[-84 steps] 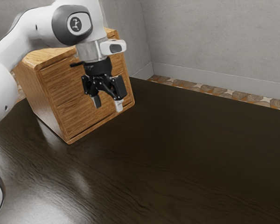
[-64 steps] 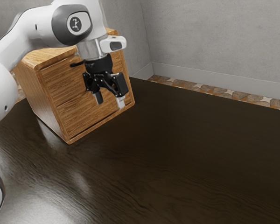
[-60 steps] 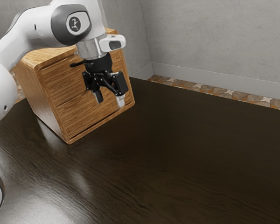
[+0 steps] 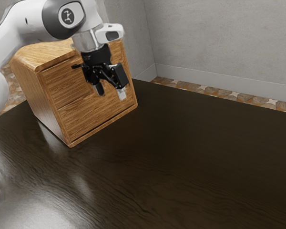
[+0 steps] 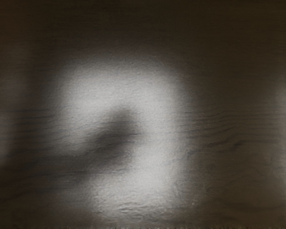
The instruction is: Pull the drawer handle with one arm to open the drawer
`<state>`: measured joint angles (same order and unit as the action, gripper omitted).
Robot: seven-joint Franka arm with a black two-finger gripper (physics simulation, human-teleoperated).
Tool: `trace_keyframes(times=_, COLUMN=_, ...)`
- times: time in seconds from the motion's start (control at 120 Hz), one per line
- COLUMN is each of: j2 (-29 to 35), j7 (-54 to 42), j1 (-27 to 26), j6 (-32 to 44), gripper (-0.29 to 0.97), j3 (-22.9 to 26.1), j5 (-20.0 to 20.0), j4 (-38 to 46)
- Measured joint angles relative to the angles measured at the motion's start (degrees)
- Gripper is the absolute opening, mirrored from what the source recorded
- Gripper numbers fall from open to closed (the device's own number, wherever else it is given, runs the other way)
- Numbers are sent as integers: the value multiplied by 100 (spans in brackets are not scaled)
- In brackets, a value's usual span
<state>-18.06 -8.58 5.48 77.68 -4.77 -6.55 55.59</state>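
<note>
Dark wooden table (image 4: 181, 157), grey walls: end effector (image 4: 110, 91) hangs with fingers spread, gripping nothing, wooden cabinet (image 4: 81, 114) just behind it, top drawer (image 4: 62, 83) flush.

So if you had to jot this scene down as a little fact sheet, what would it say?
Setting: dark wooden table
Furniture: wooden drawer cabinet standing on the table
Drawers: fronts look flush, none pulled out
Arm: white, reaching in from the exterior view's left
Hand: black, fingers apart, in front of the cabinet's upper front
Held: nothing
</note>
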Motion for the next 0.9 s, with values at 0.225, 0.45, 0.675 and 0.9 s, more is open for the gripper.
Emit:
trace_keyframes(times=0.225, j2=400, j7=-75, j1=-371, j6=10, gripper=68, j3=10, j5=686, j4=-97)
trace_keyframes(times=0.45, j2=347, j7=-598, j1=-554, j6=502, gripper=68, j3=72, j5=1444, j4=-46)
trace_keyframes(times=0.675, j2=35, j7=-1131, j1=-578, j6=1000, gripper=68, j3=92, j5=1833, j4=-12)
trace_keyframes(times=0.9, j2=-1098, j7=-1577, j1=-492, j6=1292, gripper=68, j3=70, j5=1893, j4=-986)
